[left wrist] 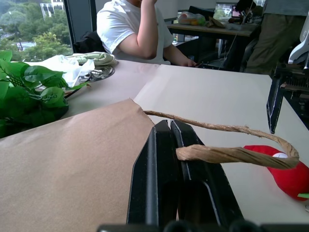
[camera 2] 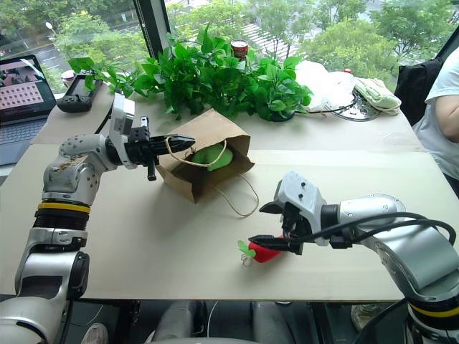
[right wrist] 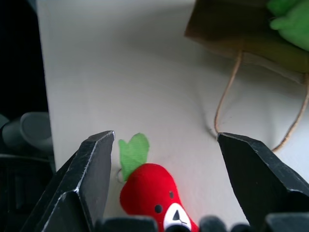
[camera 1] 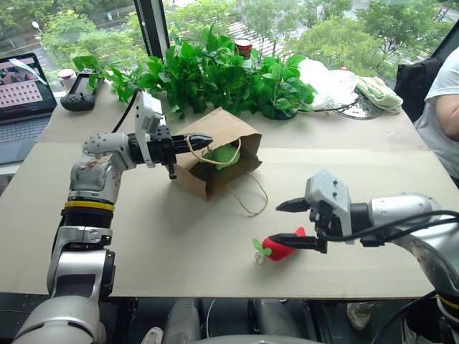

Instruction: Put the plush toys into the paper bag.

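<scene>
Overhead, from my head cameras: half the task appears done. The rounded light-green plush toy [camera 1: 222, 154] sits inside the brown paper bag [camera 1: 215, 140], which lies on its side with its mouth facing me. The red chili toy [camera 1: 281, 248] lies on the tan table [camera 1: 179, 244], on my side of the bag and well apart from it; it is still to be bagged. My left gripper [camera 1: 203, 138] is pinched on the bag's upper cord handle [camera 1: 204, 152], lifting the mouth open. My right gripper [camera 1: 294, 223] hangs with its jaws spread at the chili, holding nothing.

Left wrist camera: matte kraft paper, creased, and a twisted paper cord clamped between my closed black fingers [left wrist: 159, 164].

Right wrist camera: the chili is soft red plush with a leaf-shaped green felt cap and a small stitched face, lying between my spread fingers [right wrist: 89, 169]; the bag's lower handle [right wrist: 227, 104] trails loose on the table beyond.
</scene>
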Tool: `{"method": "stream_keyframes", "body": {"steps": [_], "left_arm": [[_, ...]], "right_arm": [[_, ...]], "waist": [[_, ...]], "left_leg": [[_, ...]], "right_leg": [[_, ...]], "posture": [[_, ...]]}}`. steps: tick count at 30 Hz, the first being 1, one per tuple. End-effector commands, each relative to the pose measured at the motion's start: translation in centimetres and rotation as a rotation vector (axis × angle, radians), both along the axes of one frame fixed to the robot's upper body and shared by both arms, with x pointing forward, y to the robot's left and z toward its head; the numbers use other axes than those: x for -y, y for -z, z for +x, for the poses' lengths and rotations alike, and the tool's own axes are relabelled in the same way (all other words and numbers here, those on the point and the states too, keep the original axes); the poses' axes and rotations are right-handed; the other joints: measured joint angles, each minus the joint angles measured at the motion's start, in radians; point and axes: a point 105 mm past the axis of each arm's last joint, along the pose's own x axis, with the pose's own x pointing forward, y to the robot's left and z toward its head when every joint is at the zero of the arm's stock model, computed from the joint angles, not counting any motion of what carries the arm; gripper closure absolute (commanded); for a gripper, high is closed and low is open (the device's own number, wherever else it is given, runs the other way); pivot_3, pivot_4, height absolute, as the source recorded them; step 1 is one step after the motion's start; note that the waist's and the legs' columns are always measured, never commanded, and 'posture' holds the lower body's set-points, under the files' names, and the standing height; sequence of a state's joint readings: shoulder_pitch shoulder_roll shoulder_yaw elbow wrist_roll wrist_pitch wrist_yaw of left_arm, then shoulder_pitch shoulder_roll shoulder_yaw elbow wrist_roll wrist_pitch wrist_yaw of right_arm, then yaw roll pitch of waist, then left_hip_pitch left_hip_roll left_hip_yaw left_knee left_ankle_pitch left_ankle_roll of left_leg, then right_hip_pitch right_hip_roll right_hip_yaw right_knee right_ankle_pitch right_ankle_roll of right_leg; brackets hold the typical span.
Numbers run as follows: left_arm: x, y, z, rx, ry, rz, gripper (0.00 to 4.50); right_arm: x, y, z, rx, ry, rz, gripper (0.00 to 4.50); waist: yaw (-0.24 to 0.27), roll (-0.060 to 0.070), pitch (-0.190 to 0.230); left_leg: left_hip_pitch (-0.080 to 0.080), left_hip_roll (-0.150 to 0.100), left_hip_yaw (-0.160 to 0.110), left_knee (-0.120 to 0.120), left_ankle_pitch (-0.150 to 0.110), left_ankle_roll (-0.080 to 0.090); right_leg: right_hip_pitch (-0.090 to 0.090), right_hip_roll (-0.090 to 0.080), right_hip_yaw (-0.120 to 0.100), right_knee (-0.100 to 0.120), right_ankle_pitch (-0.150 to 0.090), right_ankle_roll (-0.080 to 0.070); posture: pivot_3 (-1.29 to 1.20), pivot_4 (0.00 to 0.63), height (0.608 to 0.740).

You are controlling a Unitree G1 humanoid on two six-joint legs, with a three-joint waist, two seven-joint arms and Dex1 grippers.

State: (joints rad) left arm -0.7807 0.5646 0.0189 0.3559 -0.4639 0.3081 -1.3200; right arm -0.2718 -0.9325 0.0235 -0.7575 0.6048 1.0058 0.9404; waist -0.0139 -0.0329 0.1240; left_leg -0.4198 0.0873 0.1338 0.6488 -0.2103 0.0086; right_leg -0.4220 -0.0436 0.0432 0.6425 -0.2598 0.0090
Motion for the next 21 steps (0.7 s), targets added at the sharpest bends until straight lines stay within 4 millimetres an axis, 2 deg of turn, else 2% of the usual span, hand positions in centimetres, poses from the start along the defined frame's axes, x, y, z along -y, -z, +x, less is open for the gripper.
{"method": "stream_keyframes", "body": {"steps": [1, 4, 7, 12, 16, 21], "left_arm": [[0.0, -1.1, -0.3, 0.041, 0.015, 0.014, 4.50], [-0.1, -1.1, -0.3, 0.042, 0.014, 0.017, 4.50], [-0.2, -1.1, -0.4, 0.044, 0.013, 0.020, 4.50], [-0.3, -1.1, -0.5, 0.044, 0.011, 0.021, 4.50], [-0.3, -1.2, -0.4, 0.045, 0.006, 0.020, 4.50], [-0.3, -1.2, -0.4, 0.046, 0.003, 0.019, 4.50]], "right_arm": [[-0.3, 0.5, -0.4, 0.029, -0.050, -0.037, 0.71], [0.1, 1.9, -0.1, 0.025, -0.038, -0.101, 0.71], [1.6, 4.1, 0.7, 0.048, -0.009, -0.234, 0.71], [2.7, 5.3, 1.1, 0.054, -0.003, -0.309, 0.71], [2.9, 5.7, 1.2, 0.050, 0.006, -0.319, 1.70], [2.8, 5.6, 1.2, 0.050, 0.005, -0.308, 3.41]], "waist": [[0.002, 0.000, 0.000], [0.002, 0.000, 0.000], [0.002, 0.000, 0.000], [0.002, 0.000, 0.000], [0.003, 0.000, 0.000], [0.004, 0.000, 0.000]], "left_leg": [[0.000, 0.000, 0.000, 0.000, 0.000, 0.000], [0.000, 0.000, -0.001, 0.000, 0.000, 0.000], [-0.001, -0.001, -0.001, 0.000, 0.000, 0.000], [-0.001, -0.001, -0.001, 0.000, 0.000, 0.000], [-0.001, -0.001, -0.001, 0.001, 0.000, 0.000], [-0.001, -0.001, -0.001, 0.001, 0.000, 0.000]], "right_leg": [[0.000, 0.000, 0.000, 0.000, 0.000, 0.000], [0.000, 0.000, 0.000, 0.000, 0.000, 0.000], [-0.001, 0.000, 0.000, 0.000, 0.000, 0.000], [-0.001, 0.000, 0.000, 0.000, 0.000, 0.001], [-0.001, 0.000, 0.000, 0.000, 0.000, 0.001], [-0.001, 0.000, 0.000, 0.000, 0.000, 0.001]], "posture": [[0.00, 0.150, 0.740], [0.00, 0.150, 0.740], [0.00, 0.150, 0.740], [0.00, 0.150, 0.740], [0.00, 0.150, 0.740], [0.00, 0.150, 0.740]]}}
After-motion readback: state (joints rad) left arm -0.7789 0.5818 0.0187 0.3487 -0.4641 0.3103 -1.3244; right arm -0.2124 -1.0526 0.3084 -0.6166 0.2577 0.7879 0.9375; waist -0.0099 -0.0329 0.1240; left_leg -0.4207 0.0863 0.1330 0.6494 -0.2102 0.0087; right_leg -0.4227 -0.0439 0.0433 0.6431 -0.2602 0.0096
